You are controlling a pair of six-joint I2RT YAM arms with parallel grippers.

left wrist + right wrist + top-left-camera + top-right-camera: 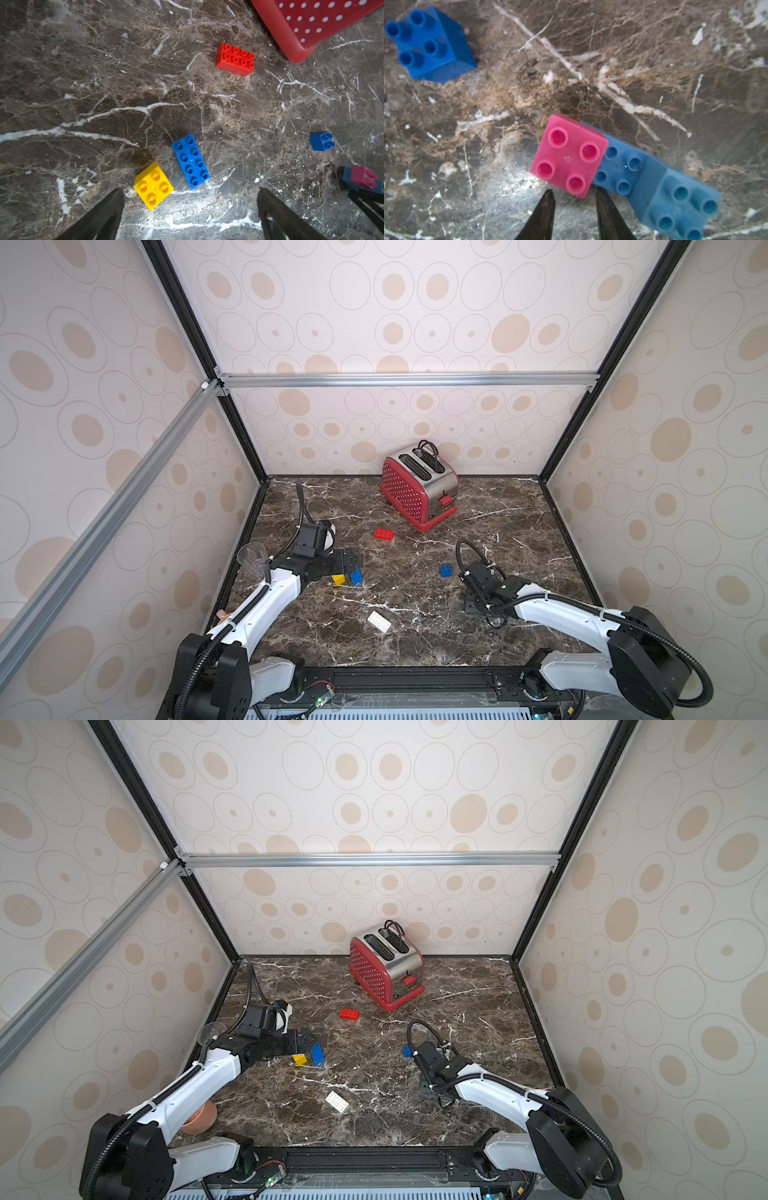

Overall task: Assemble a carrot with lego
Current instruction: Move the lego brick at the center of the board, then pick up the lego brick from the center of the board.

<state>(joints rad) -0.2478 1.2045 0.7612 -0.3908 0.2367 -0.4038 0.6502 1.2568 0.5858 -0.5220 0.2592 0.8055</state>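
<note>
Pink brick (568, 154) on blue base (623, 172), joined; leaves yellow brick (153, 186), red brick (234, 59), white brick (378, 621) loose; left end effector (190, 193) wide, right end effector (574, 190) narrow, empty.

The left arm (270, 601) and right arm (557, 610) wear glossy white shells between chunky black joint housings; black ribbed cables (200, 659) loop along each, cinched by white ties

Oval-patterned walls (395, 302), dark marble tabletop (415, 639)

2 top cams overhead; wrist cams close-up, downward
</note>
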